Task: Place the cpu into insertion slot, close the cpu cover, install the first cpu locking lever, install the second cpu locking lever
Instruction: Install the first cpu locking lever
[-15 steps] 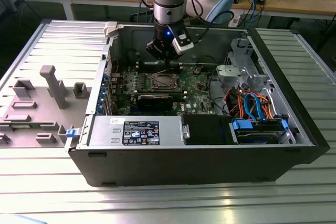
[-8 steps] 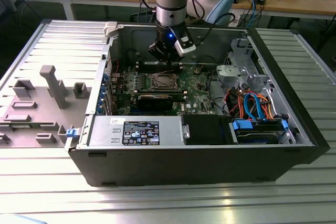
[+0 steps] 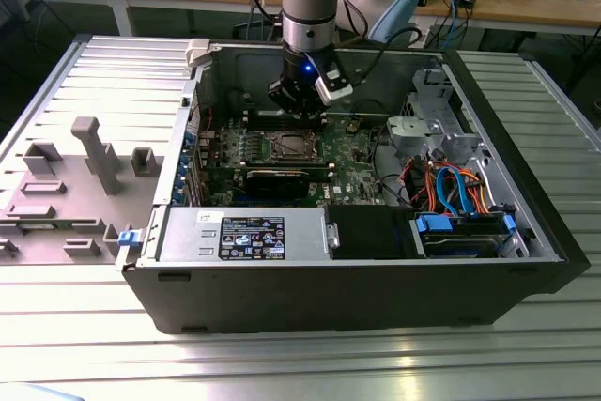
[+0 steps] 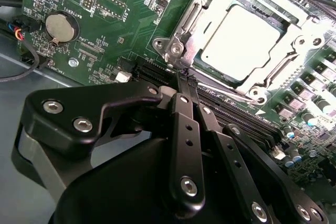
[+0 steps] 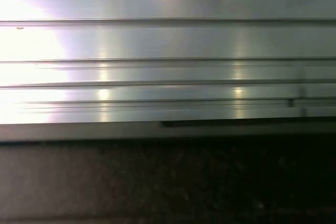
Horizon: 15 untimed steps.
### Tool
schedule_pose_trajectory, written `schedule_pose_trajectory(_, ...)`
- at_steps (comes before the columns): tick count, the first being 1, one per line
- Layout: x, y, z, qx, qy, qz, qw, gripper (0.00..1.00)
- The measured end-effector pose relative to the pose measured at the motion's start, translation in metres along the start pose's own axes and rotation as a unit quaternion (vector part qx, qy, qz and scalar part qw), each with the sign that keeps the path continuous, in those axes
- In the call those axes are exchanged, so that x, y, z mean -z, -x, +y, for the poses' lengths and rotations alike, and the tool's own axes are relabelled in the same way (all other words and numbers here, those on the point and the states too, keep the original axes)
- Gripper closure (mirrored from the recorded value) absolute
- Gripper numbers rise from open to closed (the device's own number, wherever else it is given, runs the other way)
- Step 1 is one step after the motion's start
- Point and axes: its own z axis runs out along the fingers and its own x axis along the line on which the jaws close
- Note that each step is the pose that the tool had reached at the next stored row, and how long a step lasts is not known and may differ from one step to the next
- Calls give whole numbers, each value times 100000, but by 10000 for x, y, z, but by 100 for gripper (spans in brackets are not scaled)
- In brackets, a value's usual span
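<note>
robot arm (image 3: 305, 7): one;
gripper (image 4: 186, 80): one, with two fingers (image 4: 184, 124);
blue light on the wrist (image 3: 307, 68): one;
computer case (image 3: 357, 298): one;
cpu (image 4: 241, 43): one;
cpu cover (image 4: 195, 17): one;
coin cell (image 4: 61, 27): one;
expansion card (image 3: 277, 178): one;
power supply (image 3: 239, 234): one;
grey fixture plate (image 3: 56, 223): one

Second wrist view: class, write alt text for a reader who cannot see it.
The black gripper, shut, points at a corner of the silver cpu cover, which lies flat around the grey cpu on a green motherboard.
</note>
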Motion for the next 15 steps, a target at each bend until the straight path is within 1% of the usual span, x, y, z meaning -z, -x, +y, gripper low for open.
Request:
schedule_pose_trajectory(5, -4, 0, -3, 0, 3, -4, 100000, 89)
schedule_pose_trajectory(8, -15, 0, -4, 1, 2, -4, 100000, 89)
schedule_pose_trajectory(11, -40, -3, -7, 1, -30, 26, 100000, 89)
schedule_pose_trajectory(13, -50, -1, -5, -3, 44, -22, 100000, 89)
schedule_pose_trajectory(15, -49, -2, -6, -2, 11, -18, 100000, 89)
